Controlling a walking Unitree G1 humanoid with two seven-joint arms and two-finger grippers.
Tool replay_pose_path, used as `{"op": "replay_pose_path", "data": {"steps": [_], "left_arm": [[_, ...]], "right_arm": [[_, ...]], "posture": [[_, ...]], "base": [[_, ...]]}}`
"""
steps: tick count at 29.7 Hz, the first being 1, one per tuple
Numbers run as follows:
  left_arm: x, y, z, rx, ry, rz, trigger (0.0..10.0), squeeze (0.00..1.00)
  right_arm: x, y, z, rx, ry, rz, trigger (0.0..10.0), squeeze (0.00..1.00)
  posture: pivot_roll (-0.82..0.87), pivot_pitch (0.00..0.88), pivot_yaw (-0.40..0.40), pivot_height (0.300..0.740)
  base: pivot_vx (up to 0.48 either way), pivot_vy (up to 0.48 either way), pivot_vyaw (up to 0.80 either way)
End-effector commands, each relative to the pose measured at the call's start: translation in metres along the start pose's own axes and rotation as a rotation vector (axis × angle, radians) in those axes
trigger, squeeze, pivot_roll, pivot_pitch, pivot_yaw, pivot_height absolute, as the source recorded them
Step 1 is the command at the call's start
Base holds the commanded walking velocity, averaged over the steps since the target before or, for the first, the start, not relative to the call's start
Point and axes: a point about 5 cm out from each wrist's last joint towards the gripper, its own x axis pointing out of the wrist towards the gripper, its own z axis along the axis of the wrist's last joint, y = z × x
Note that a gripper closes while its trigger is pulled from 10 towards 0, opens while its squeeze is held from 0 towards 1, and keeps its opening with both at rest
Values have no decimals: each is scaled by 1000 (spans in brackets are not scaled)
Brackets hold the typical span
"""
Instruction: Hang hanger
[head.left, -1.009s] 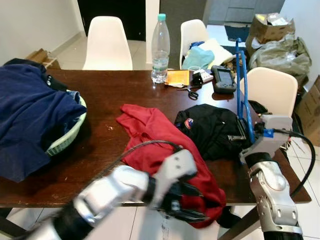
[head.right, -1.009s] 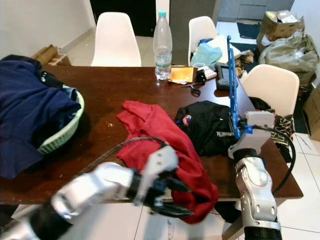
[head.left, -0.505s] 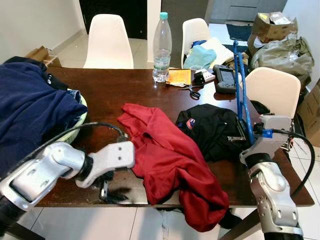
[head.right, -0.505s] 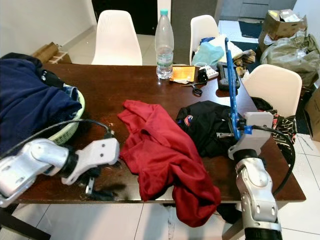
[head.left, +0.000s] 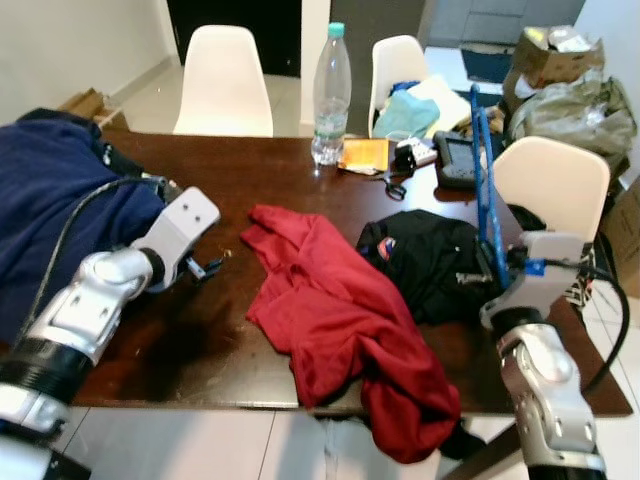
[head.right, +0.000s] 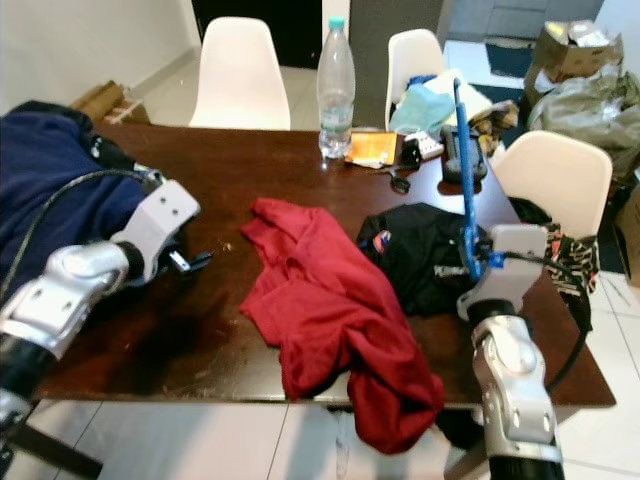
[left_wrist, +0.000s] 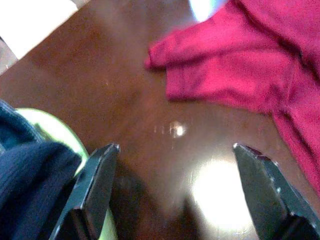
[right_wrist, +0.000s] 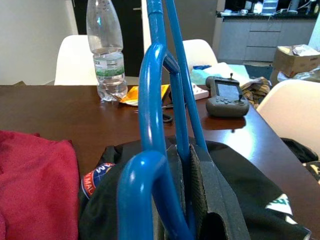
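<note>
Right gripper (right_wrist: 187, 200), jaws pinching blue hanger (head.left: 484, 180), holds it upright over black shirt (head.left: 425, 262) at table (head.left: 220, 180) right edge. Left gripper (left_wrist: 175, 195), jaws spread, hovers above table between red shirt (head.left: 340, 320) and green basket (left_wrist: 50, 130) of navy clothes (head.left: 50, 200).

No legible text, black garment (right_wrist: 240, 210) badge and bottle (right_wrist: 107, 50) label too blurred to read

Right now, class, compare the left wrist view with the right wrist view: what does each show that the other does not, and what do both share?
Left wrist alone: the open left gripper above bare wood, beside the green basket of navy clothing.

Right wrist alone: the right gripper shut on the blue hanger, the black garment, water bottle and grey handheld device.

Both: the red shirt and brown table.
</note>
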Motion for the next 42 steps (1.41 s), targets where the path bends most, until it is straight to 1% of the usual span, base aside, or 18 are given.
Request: {"op": "replay_pose_path", "data": {"steps": [1,2,3,4,5,7,8,9,10,11,13,14,16,23,26,31,36,42], "left_arm": [[10,-8,9,-42,-106,-38,10000,0],[10,-8,9,-42,-106,-38,10000,0],[14,-16,12,-55,-145,-85,10000,0],[21,-28,14,-79,-189,-156,10000,0],[21,-28,14,-79,-189,-156,10000,0],[24,-39,14,-79,-213,-225,10000,0],[26,-50,11,-53,-207,-291,10000,0],[26,-50,11,-53,-207,-291,10000,0],[27,-58,6,-19,-191,-340,10000,0],[27,-58,6,-19,-191,-340,10000,0],[28,-68,-1,30,-157,-395,10000,0],[28,-68,-1,30,-157,-395,10000,0],[31,-69,-10,97,-121,-374,10000,0],[33,-65,-12,121,-110,-337,10000,0],[35,-59,-12,147,-102,-282,10000,0],[38,-53,-6,150,-135,-242,10000,0],[41,-54,1,139,-166,-246,10000,0],[46,-62,5,165,-180,-264,10000,0]], "right_arm": [[-9,1,-34,40,166,-11,10000,0],[-9,1,-34,40,166,-11,10000,0],[-10,2,-35,42,168,-10,10000,0],[-11,3,-37,43,173,-7,10000,0],[-11,3,-37,43,173,-7,10000,0],[-13,4,-40,49,178,-1,10000,0],[-15,7,-44,52,192,4,10000,0],[-15,7,-44,52,192,4,10000,0],[-18,8,-48,55,202,9,10000,0],[-18,8,-48,55,202,9,10000,0],[-23,11,-54,70,214,19,10000,0],[-23,11,-54,70,214,19,10000,0],[-24,8,-52,131,187,16,10000,0],[-25,8,-52,138,186,24,10000,0],[-26,9,-53,137,188,30,10000,0],[-27,9,-53,131,187,36,10000,0],[-29,9,-53,128,186,39,10000,0],[-32,7,-52,123,188,42,10000,0]], "posture": [[73,121,12,740],[73,121,12,740],[65,121,10,740],[56,121,9,740],[56,121,9,740],[55,121,9,740],[45,122,11,740],[45,122,11,740],[44,122,12,740],[44,122,12,740],[40,124,15,740],[40,124,15,740],[24,127,21,740],[13,128,17,740],[12,129,16,740],[-1,131,17,740],[-11,132,17,740],[-25,143,15,740]], "base": [[0,0,0],[0,0,0],[0,0,0],[0,0,0],[0,0,0],[0,0,0],[0,0,0],[0,0,0],[0,0,0],[0,0,0],[0,0,0],[0,0,0],[0,0,0],[0,0,0],[0,0,0],[0,0,0],[0,0,0],[0,0,0]]}}
